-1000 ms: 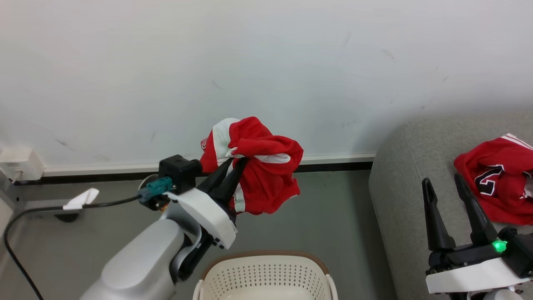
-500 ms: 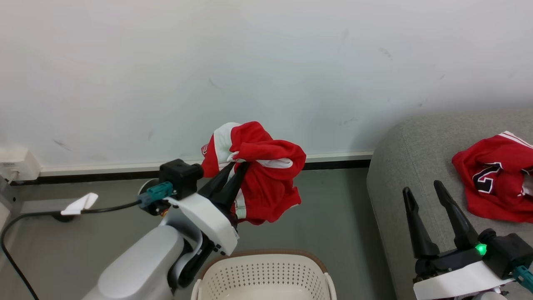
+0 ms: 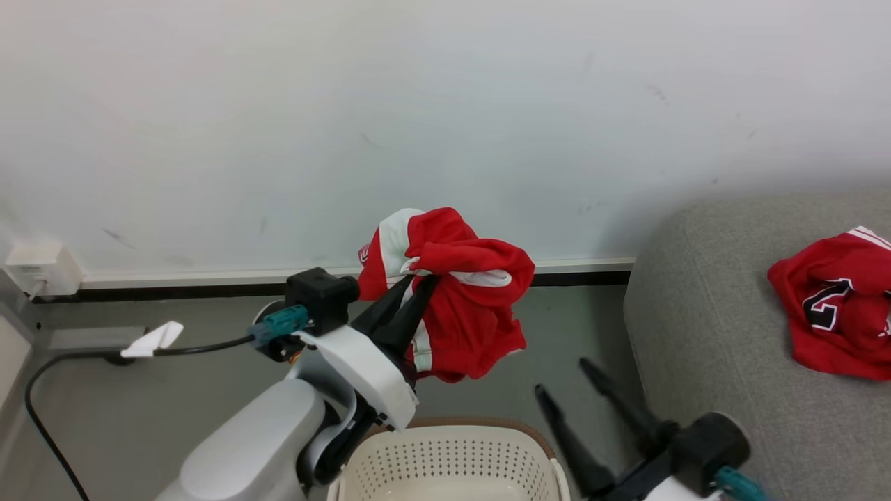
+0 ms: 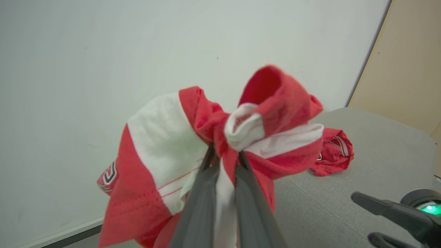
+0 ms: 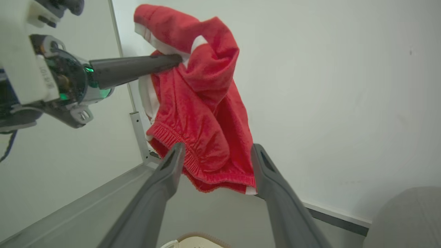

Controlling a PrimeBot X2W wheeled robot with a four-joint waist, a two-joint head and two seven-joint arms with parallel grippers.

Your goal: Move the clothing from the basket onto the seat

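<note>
Currently left pincer (image 3: pixel 421 282) pinched on red clothing (image 3: pixel 470 313), which hangs above basket (image 3: pixel 445 423), well left of seat (image 3: pixel 696 313). Right pincer (image 3: pixel 562 379) spread, empty, just left of seat edge. Second garment (image 3: pixel 828 313) lies on seat. Judgement: carry goes rightward to seat.

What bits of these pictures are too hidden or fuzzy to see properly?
- Cream perforated plastic basket: head view's bottom edge cuts off its inside.
- Red garment with a black-and-white mark on the grey fabric sofa: head view's right edge cuts it off.
- Right gripper: blurred in head view.
</note>
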